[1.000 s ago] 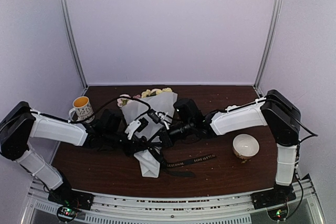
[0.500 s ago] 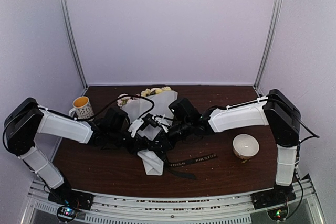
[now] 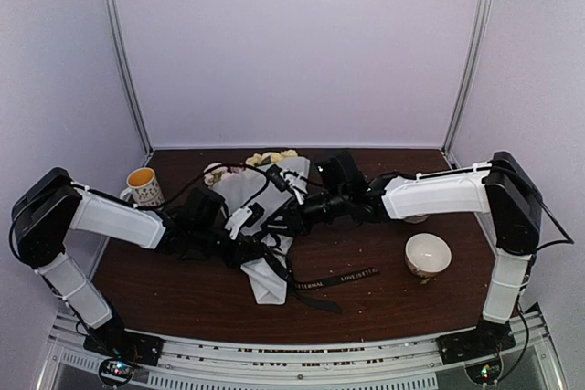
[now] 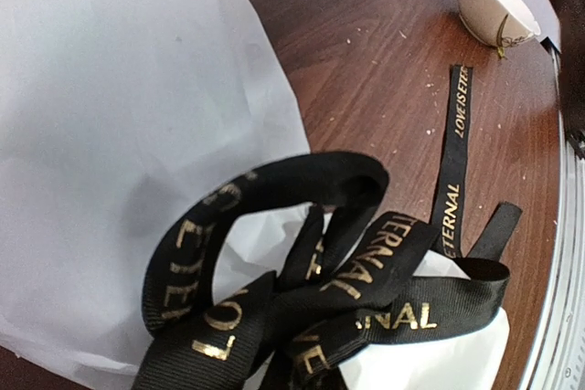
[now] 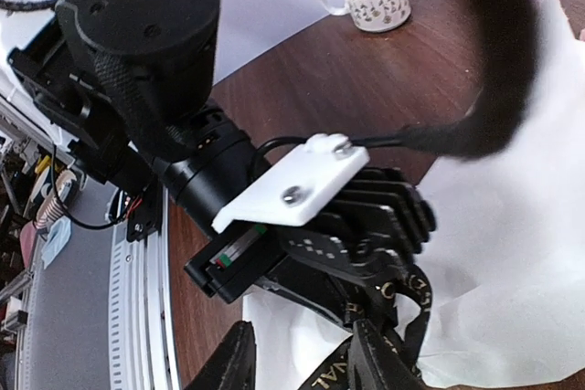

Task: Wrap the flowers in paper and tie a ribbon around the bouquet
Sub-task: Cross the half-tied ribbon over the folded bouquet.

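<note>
The bouquet [image 3: 264,279] lies on the table as a pale paper [image 4: 119,134] cone, with the yellow and pink flowers [image 3: 271,159] at its far, wide end. A black ribbon [image 4: 347,280] with gold lettering is looped in a bunch over the cone's middle, and one tail [image 3: 340,277] trails to the right. My left gripper [image 3: 245,246] is shut on the ribbon bunch; in its own view the loops hide its fingers. My right gripper [image 5: 306,367] stands open just above the paper, facing the left gripper [image 5: 398,285], with ribbon against its right finger [image 5: 384,363].
A flowered mug [image 3: 142,187] with an orange inside stands at the back left. A white bowl [image 3: 427,254] sits at the right, near the ribbon's tail. The table's front rail [image 4: 571,226] runs close past the cone's narrow end.
My right gripper has opened and let go of the ribbon, and its wrist has drawn back to the right and away. The left gripper has stayed shut on the bunch.
</note>
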### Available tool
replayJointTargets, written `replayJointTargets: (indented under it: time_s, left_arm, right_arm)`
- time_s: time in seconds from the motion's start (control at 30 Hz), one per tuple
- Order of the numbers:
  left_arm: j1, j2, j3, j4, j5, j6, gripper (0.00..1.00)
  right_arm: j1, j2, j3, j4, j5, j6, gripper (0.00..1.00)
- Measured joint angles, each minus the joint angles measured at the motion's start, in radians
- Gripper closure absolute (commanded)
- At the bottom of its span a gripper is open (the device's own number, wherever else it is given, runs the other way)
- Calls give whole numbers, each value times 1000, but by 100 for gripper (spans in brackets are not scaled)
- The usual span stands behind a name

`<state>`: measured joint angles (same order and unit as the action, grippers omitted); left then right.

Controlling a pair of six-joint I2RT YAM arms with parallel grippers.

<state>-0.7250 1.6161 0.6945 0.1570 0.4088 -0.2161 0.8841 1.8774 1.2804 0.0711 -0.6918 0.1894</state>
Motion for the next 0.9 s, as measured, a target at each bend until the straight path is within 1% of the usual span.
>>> replayJointTargets:
  time_s: [0.1,0.2,0.33,0.53,0.77,0.9]
  left_arm:
    - [0,0,0,-1,0,0,98]
    - [0,0,2,-2,0,0,98]
    - [0,0,3,-3,0,0,98]
    - [0,0,8,-9,0,0,98]
    - [0,0,14,-21,0,1,98]
    - [0,0,16,-26,0,1,98]
  right_arm:
    - [-28,0,-34,76,27,53,72]
    - [-48,5,-47,86,87,73,81]
    - [-64,58,18,29,143,66,82]
    - [-64,134,46,-42,145,44,85]
    - [-64,219,126,-121,55,16,86]
    - [-64,233,129,-113,-56,15,84]
